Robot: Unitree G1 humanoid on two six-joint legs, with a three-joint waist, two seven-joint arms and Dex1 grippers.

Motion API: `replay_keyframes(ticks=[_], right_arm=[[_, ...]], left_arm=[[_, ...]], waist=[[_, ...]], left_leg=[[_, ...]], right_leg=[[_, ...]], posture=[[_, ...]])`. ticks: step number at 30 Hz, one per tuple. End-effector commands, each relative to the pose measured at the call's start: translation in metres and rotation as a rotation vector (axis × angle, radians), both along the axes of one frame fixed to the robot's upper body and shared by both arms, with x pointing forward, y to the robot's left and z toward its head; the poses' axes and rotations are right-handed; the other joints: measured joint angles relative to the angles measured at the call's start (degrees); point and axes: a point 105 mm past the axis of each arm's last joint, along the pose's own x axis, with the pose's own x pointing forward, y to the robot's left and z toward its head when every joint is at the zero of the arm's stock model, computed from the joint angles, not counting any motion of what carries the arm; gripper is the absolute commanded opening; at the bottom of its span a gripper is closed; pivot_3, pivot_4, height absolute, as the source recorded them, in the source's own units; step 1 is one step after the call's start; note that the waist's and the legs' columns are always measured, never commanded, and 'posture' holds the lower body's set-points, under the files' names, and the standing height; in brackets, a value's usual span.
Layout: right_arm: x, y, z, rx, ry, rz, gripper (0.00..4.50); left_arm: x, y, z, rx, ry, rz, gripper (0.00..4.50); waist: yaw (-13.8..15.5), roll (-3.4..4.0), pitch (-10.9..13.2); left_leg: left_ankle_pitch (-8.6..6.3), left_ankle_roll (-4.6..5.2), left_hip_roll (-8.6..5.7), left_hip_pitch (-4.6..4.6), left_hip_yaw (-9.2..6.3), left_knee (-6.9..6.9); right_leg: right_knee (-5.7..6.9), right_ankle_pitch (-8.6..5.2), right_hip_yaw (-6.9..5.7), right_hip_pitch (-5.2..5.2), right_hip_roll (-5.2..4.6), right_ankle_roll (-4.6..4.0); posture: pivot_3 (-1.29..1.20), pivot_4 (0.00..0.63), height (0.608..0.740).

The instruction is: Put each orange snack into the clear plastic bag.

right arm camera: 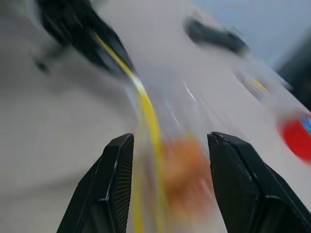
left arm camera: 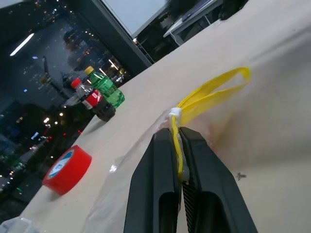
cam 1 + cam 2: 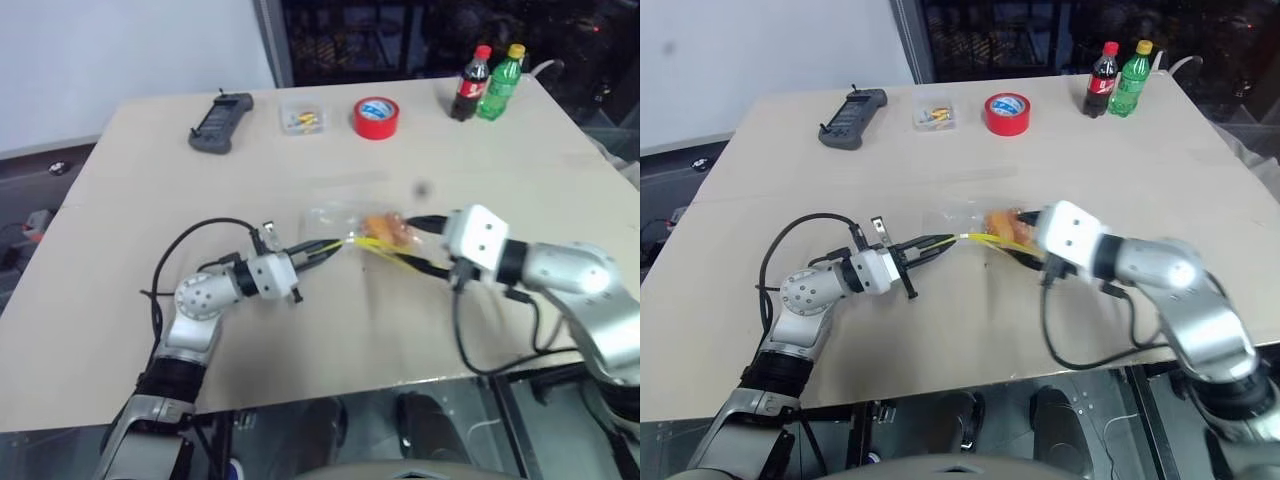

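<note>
The clear plastic bag (image 3: pixel 335 217) lies crinkled at the table's middle, its yellow seal strip (image 2: pixel 214 90) pulled into an open loop. My left gripper (image 3: pixel 333 246) comes in from the left, pointing level, and is shut on that strip, as the left wrist view shows (image 2: pixel 177 133). An orange snack (image 3: pixel 385 228) shows through the bag at its right end. My right gripper (image 3: pixel 415 243) reaches in from the right, close to the snack. In the right wrist view its fingers (image 1: pixel 116 170) stand wide apart, and the blurred orange snack (image 1: pixel 187 174) lies between and beyond them.
At the table's far side sit a black handheld controller (image 3: pixel 221 122), a small clear box of yellow bits (image 3: pixel 302 120), a red tape roll (image 3: pixel 376 117) and two bottles, cola (image 3: pixel 468 85) and green (image 3: pixel 500 82). The table's front edge (image 3: pixel 330 395) runs just below both arms.
</note>
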Motion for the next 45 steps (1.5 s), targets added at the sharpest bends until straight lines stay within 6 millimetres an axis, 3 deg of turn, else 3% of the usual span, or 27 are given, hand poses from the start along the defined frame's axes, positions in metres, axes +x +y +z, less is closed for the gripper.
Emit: replay_keyframes(ticks=[1,3,6,15,19,45], right_arm=[[0.009,0.024,-0.004,-0.061,-0.048,0.06,2.46],[0.015,0.031,-0.005,-0.073,-0.065,0.068,2.46],[0.017,0.037,-0.003,-0.079,-0.086,0.097,1.71],[0.021,0.037,-0.006,-0.118,-0.114,0.123,1.71],[0.021,0.038,-0.006,-0.122,-0.121,0.134,0.47],[0.023,0.047,-0.005,-0.127,-0.167,0.161,0.47]], left_arm=[[-0.002,-0.002,0.009,-0.004,-0.052,-0.017,0.0],[-0.002,-0.002,0.009,-0.002,-0.056,-0.02,0.0],[-0.003,-0.002,0.01,0.0,-0.061,-0.019,0.0],[-0.005,-0.001,0.011,-0.003,-0.068,-0.011,0.0],[-0.005,0.0,0.011,-0.002,-0.068,-0.01,0.0],[-0.008,0.0,0.011,0.003,-0.057,-0.028,0.0]], waist=[[0.08,-0.01,-0.01],[0.36,-0.02,-0.01],[0.48,-0.02,-0.01],[0.07,-0.01,-0.01],[0.07,-0.01,-0.01],[0.02,0.0,-0.01]], left_leg=[[0.0,0.0,-0.01,-0.03,0.0,0.0],[0.05,-0.09,-0.08,-0.1,-0.07,0.0],[0.09,-0.15,-0.2,-0.41,-0.14,0.03],[0.06,-0.11,-0.23,-0.53,-0.15,0.04],[0.06,-0.11,-0.23,-0.53,-0.16,0.04],[0.06,-0.11,-0.23,-0.53,-0.15,0.04]], right_leg=[[-0.01,0.01,0.0,-0.03,0.02,-0.01],[-0.03,0.02,-0.07,-0.08,0.14,-0.03],[-0.04,0.03,-0.12,-0.31,0.03,-0.04],[-0.03,0.03,-0.12,-0.44,0.02,-0.05],[-0.02,0.03,-0.12,-0.44,0.02,-0.04],[-0.01,0.03,-0.12,-0.45,0.03,-0.05]], posture=[[0.0,0.15,0.74],[0.0,0.15,0.74],[0.0,0.15,0.74],[0.0,0.15,0.74],[0.0,0.15,0.74],[0.0,0.15,0.74]])
